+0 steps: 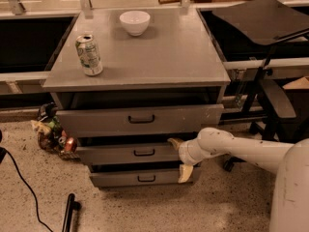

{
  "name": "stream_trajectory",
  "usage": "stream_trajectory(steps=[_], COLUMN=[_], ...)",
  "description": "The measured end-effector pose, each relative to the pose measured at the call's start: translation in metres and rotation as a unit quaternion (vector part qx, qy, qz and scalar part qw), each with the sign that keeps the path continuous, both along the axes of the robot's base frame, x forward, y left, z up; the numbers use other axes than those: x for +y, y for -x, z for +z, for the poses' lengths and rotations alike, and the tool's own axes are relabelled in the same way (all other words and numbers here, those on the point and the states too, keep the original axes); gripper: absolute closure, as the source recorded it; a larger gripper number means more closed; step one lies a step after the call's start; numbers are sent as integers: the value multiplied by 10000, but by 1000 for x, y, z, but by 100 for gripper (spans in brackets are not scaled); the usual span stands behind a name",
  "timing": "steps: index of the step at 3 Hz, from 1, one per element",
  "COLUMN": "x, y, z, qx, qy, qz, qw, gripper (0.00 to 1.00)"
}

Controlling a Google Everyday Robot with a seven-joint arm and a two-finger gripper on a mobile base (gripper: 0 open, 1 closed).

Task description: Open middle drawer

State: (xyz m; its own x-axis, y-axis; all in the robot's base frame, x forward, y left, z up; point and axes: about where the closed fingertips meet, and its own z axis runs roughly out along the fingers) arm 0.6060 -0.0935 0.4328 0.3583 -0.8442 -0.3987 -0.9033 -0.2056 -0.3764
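Observation:
The middle drawer (111,154) is a low grey front with a small black bar handle (144,152), set between the taller top drawer (140,120) and the smallest bottom drawer (120,179). My gripper (179,158) is at the right end of the middle drawer's front, on a white arm coming in from the right. It is open. One cream finger (175,142) points at the drawer's top edge and the other hangs down in front of the bottom drawer. It holds nothing and is to the right of the handle.
A green soda can (89,55) and a white bowl (134,22) stand on the grey cabinet top (169,57). A black chair (270,28) is at the right. Small clutter (50,132), a black cable (24,187) and a black post (69,211) are on the floor at the left.

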Motion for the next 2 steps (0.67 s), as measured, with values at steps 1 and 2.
stream_trajectory(steps=[1,2], x=[1,1], y=[-11,-19], z=[-10,-18], qx=[68,175], qy=[-65,-116], qz=[-183,-346], qw=[9998,9992], gripper=[0,0])
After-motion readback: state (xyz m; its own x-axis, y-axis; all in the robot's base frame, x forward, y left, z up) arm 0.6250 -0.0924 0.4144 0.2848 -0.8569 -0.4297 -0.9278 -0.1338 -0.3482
